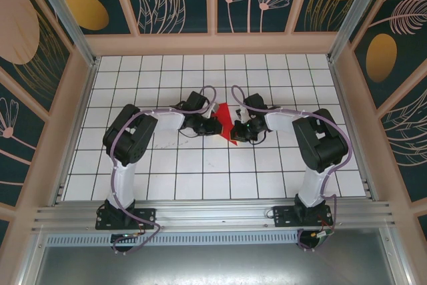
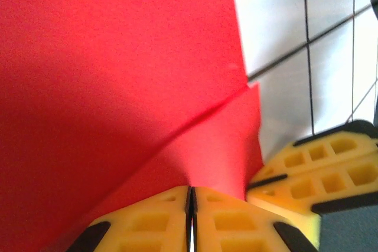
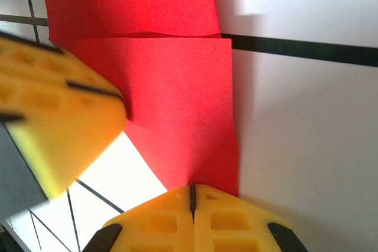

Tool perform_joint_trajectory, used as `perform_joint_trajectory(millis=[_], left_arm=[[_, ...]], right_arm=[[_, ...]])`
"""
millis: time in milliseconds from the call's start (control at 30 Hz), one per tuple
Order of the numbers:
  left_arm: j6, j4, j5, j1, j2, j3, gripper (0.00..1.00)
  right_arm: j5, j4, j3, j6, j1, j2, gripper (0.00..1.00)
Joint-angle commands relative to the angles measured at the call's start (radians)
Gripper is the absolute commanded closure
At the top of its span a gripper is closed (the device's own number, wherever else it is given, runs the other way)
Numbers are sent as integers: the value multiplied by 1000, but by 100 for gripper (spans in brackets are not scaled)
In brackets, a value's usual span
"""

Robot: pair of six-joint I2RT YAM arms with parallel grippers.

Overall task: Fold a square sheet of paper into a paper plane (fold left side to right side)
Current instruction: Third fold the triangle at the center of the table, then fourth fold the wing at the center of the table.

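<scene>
Sheet of paper (image 1: pixel 225 118): red, partly folded, on the table (image 1: pixel 200 175) between both grippers.
Left gripper (image 2: pixel 191 192): fingers together, pinching the sheet's edge.
Right gripper (image 3: pixel 192 188): fingers together, pinching another edge, close by.

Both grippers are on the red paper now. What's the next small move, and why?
Probably carry the left gripper a little toward the right, dragging its pinched edge over, while the right gripper holds. Both are shut on the red paper side by side, and it already lies doubled, one layer over another, with the fold seemingly not pressed flat.
</scene>
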Motion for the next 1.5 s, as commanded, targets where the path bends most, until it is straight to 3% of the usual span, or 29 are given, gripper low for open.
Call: perform_joint_trajectory(millis=[0,233,433,567,767,867,1033,1233,1400,1467], left_arm=[[31,-25,-141,73,0,-5,86],[47,-29,-157,130,-2,-8,86],[45,-10,-133,134,-86,-44,82],[27,-6,-129,147,-204,-88,65],[-98,122,-45,147,-313,-220,53],[-173,210,-15,144,-331,-315,49],[-211,253,-1,132,-306,-341,48],[-259,312,32,90,-241,-313,45],[-274,310,27,63,-187,-266,43],[-277,308,27,57,-172,-249,43]], right_arm=[[126,-132,-52,-16,-3,37,100],[118,-123,-62,-12,-4,26,100],[30,-10,-66,16,-4,-25,98],[10,93,-65,24,-4,-131,78],[134,106,-50,-78,-17,-268,46],[147,117,-35,-153,-20,-236,37],[72,147,14,-235,-18,-131,36],[83,146,27,-245,-19,-60,40],[93,178,2,-224,-26,-71,54],[108,180,-4,-218,-31,-78,65]])
